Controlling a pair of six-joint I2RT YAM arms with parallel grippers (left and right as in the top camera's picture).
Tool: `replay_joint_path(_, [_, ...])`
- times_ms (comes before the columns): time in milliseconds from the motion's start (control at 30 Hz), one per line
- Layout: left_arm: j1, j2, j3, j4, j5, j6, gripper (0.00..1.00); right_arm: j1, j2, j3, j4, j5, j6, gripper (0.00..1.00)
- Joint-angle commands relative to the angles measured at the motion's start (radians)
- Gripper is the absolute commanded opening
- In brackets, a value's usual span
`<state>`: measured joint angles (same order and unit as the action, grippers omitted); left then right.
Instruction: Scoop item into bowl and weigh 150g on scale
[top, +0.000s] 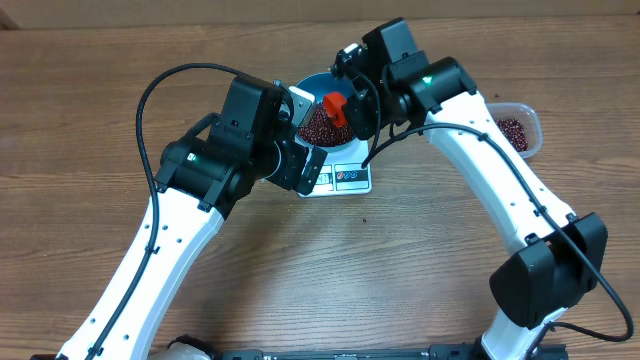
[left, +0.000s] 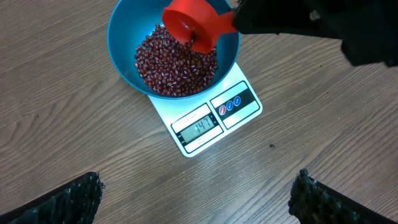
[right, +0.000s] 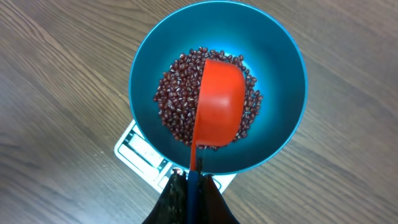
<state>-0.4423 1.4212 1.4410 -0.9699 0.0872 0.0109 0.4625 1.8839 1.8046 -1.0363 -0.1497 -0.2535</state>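
While right gripper (right: 189, 190) clamps scoop (right: 219, 99) over bowl (right: 283, 81) | left gripper (left: 196, 202) apart (partly cropped) | scale (right: 134, 148) half-hidden

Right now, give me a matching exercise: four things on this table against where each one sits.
1 red scoop
2 blue bowl
3 white scale
4 clear tub

A under the bowl
B off beside the right arm
C gripped by the right end effector, over the beans
D on the scale

Pairs: 1-C, 2-D, 3-A, 4-B
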Motion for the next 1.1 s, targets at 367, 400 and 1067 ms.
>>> replay_joint_path(367, [0.003,0.005,0.008,0.002,0.014,0.019,1.00,0.035,-0.038,0.030,0.019,0.089,-0.010,0.04])
replay_joint_path(400, [0.003,0.005,0.008,0.002,0.014,0.019,1.00,0.035,-0.038,0.030,0.019,0.089,-0.010,0.04])
replay_joint_path(1067, [0.003,0.005,0.008,0.002,0.014,0.019,1.00,0.087,-0.043,0.030,0.039,0.299,-0.013,0.04])
